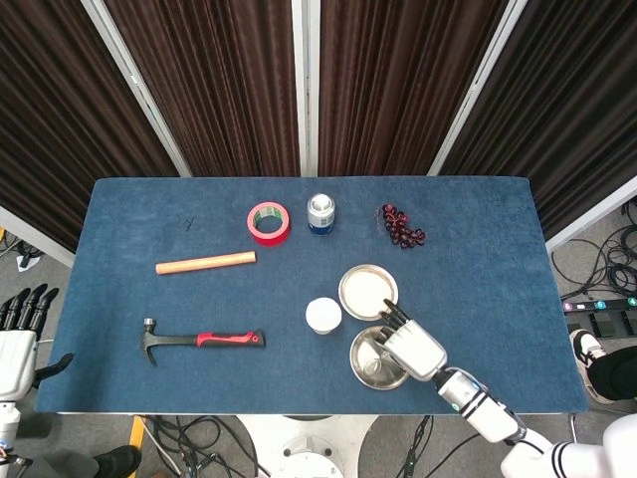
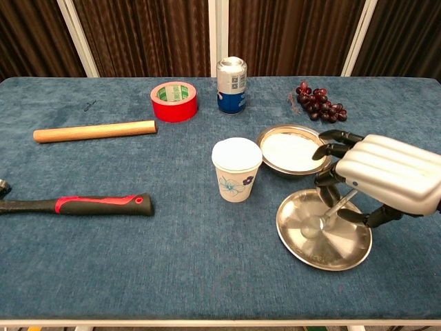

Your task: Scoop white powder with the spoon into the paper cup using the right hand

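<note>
A white paper cup (image 2: 236,169) with a flower print stands mid-table, seen from above as a white disc (image 1: 323,315). Right of it sits a metal bowl (image 2: 293,148) filled with white powder (image 1: 367,291). My right hand (image 2: 382,176) hovers over the empty metal plate (image 2: 303,252) nearer the table's front edge and pinches a clear plastic spoon (image 2: 324,219) by its handle. The spoon's bowl rests low on the plate, and I cannot tell whether powder is in it. In the head view the right hand (image 1: 410,344) covers the plate's (image 1: 366,370) right part. My left hand (image 1: 18,334) hangs off the table's left edge, fingers apart and holding nothing.
A red-handled hammer (image 2: 83,204) lies at the front left, a wooden rod (image 2: 95,130) behind it. Red tape (image 2: 174,101), a blue can (image 2: 231,84) and dark grapes (image 2: 320,102) line the back of the blue table.
</note>
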